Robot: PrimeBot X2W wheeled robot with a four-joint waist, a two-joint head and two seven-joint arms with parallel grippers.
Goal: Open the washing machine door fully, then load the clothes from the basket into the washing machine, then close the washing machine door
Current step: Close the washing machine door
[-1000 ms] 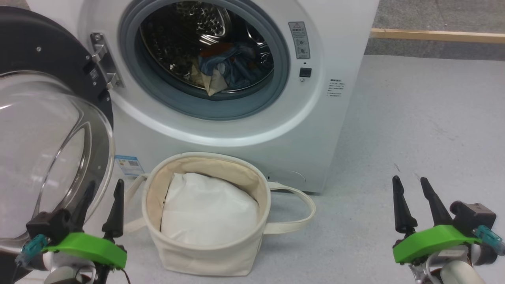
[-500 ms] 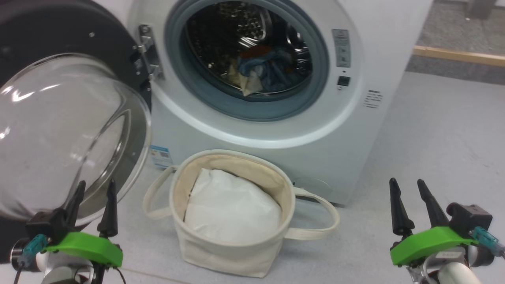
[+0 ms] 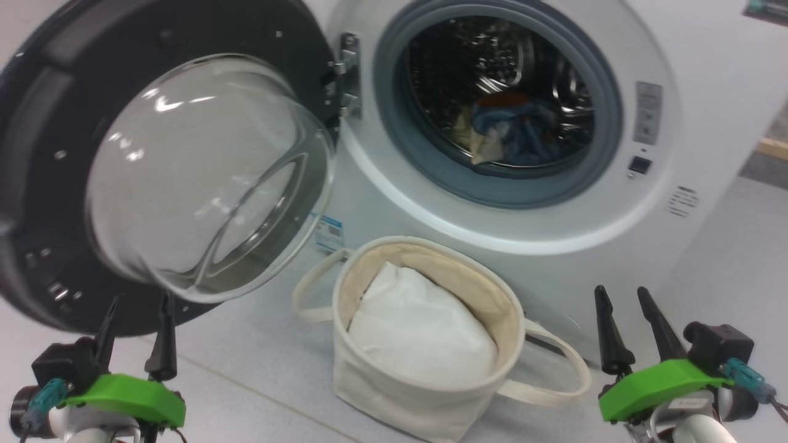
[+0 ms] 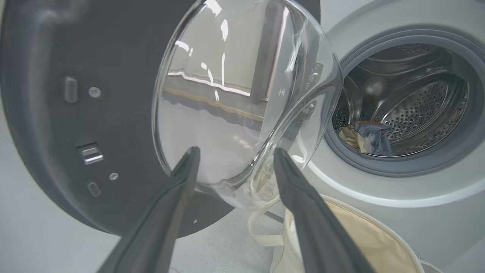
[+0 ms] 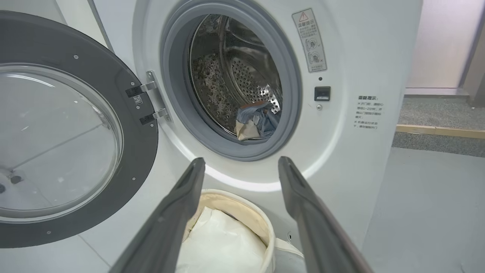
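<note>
Left tool (image 3: 140, 299): fingers spread, empty, low and just in front of the washing machine door (image 3: 184, 172), which stands swung wide at the machine's left side. Risk: a push on the domed glass would likely slide off. The black rim looks the safer contact.

The basket (image 3: 431, 394) sits on the floor just before the washing machine (image 3: 554, 234), holding white padding (image 3: 418, 326). Its left loop handle lies near the door's sweep and may snag.

The clothes (image 3: 517, 132) lie inside the drum, with a cream fold near the grey ring that could get pinched.

Right tool (image 3: 620, 292): spread, empty, well apart from the door.
</note>
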